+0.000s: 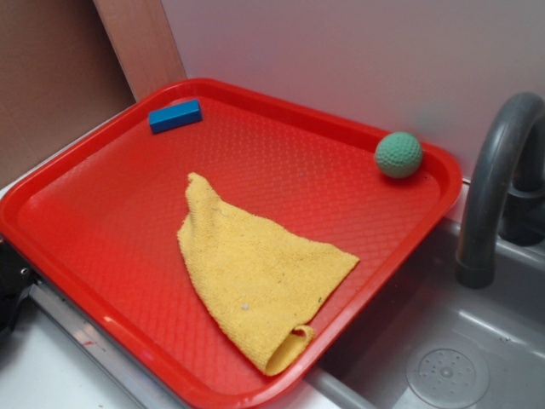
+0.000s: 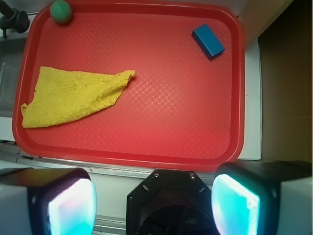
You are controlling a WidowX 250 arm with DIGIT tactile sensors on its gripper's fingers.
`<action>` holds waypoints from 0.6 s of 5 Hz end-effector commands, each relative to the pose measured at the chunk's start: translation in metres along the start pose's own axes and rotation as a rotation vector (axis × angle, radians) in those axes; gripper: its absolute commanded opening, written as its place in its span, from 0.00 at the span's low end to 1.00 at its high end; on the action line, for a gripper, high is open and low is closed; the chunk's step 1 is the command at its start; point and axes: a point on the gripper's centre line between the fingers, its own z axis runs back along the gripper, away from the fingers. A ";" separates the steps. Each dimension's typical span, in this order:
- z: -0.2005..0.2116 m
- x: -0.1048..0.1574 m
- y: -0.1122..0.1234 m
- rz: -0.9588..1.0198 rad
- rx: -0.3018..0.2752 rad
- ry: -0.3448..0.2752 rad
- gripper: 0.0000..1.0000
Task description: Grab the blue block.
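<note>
The blue block [image 1: 175, 115] is a small bright blue bar lying flat in the far left corner of the red tray [image 1: 102, 162]. In the wrist view the blue block [image 2: 208, 41] lies in the tray's upper right corner. My gripper [image 2: 154, 205] is open and empty, high above the near edge of the tray [image 2: 146, 159], far from the block. Its two fingers [image 2: 73, 205] show pale cyan pads wide apart. In the exterior view only a dark part of the arm shows at the left edge.
A yellow cloth [image 1: 251, 268] lies crumpled on the tray's middle and front. A green ball [image 1: 398, 154] sits in the far right corner. A grey faucet [image 1: 494, 187] and sink [image 1: 443, 366] stand to the right of the tray. A black robot base [image 2: 171, 205] lies below my gripper.
</note>
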 end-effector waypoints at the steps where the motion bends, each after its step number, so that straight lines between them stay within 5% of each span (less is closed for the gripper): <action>1: 0.000 0.000 0.000 0.000 0.000 0.000 1.00; 3: -0.033 0.057 0.039 -0.218 0.024 -0.036 1.00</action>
